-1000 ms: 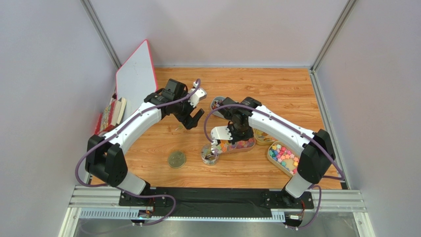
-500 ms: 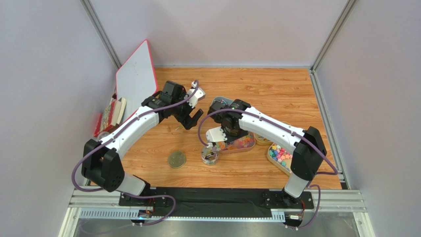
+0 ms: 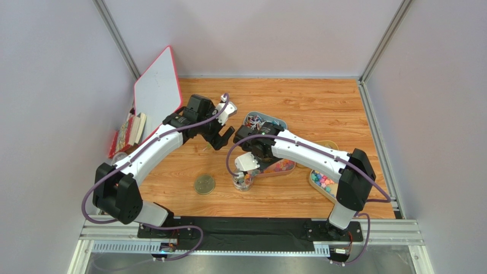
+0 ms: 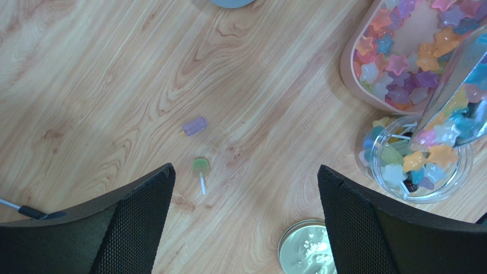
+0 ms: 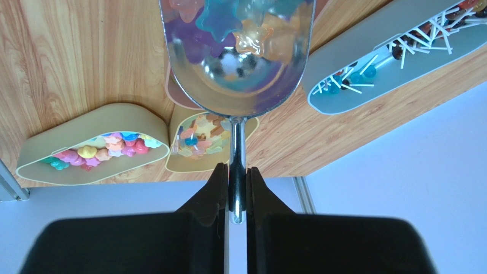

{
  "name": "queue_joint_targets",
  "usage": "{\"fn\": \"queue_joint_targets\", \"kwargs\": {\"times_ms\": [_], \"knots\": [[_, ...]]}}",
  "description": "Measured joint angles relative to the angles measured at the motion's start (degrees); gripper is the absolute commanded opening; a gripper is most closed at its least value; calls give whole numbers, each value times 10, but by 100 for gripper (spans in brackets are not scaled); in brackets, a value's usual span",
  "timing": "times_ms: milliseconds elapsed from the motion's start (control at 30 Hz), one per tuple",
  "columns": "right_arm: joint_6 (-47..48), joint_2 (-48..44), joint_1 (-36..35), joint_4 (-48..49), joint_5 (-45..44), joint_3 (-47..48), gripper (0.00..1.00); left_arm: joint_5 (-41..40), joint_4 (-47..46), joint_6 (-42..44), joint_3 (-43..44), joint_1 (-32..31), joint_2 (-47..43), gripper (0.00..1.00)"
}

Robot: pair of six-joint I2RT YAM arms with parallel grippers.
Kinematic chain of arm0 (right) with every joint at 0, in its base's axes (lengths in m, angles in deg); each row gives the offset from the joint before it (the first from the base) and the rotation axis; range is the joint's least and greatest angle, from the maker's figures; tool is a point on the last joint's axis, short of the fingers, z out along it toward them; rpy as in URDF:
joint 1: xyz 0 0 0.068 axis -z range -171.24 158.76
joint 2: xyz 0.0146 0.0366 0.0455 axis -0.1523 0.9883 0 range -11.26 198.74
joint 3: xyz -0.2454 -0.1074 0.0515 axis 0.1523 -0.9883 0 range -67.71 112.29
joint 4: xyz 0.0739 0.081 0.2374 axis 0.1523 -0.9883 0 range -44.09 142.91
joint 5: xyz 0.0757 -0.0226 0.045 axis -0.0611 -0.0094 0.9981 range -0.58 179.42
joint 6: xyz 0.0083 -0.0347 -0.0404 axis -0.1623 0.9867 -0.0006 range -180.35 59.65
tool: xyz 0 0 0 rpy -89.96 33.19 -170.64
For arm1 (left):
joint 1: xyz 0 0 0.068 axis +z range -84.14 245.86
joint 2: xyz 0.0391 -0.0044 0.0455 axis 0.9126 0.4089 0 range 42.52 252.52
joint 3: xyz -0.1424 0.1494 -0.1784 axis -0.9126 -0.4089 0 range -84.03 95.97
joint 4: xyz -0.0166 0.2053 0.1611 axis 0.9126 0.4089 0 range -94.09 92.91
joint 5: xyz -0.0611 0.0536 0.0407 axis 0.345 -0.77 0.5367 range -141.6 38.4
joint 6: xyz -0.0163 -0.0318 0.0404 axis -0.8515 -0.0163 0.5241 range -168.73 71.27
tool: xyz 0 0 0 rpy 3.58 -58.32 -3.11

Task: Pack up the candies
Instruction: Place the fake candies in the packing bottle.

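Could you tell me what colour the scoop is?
The scoop is shiny silver; right wrist view.

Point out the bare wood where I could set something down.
The far strip between the grey tray and the back wall is bare, right to the far right corner. Near the front, wood is free left of the lid. Crowded: the jar, the trays beside it, the scoop in the right claw, and two loose candies under the open left claw.

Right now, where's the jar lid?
In the top view the lid lies flat on the wooden table, just left of the clear jar, toward the near edge.
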Motion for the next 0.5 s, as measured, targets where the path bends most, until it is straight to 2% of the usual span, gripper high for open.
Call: {"fn": "queue_joint_targets", "kwargs": {"times_ms": [500], "knots": [[-21, -8, 0, 4, -18, -37, 0, 3, -5, 0, 0, 0, -1, 100]]}}
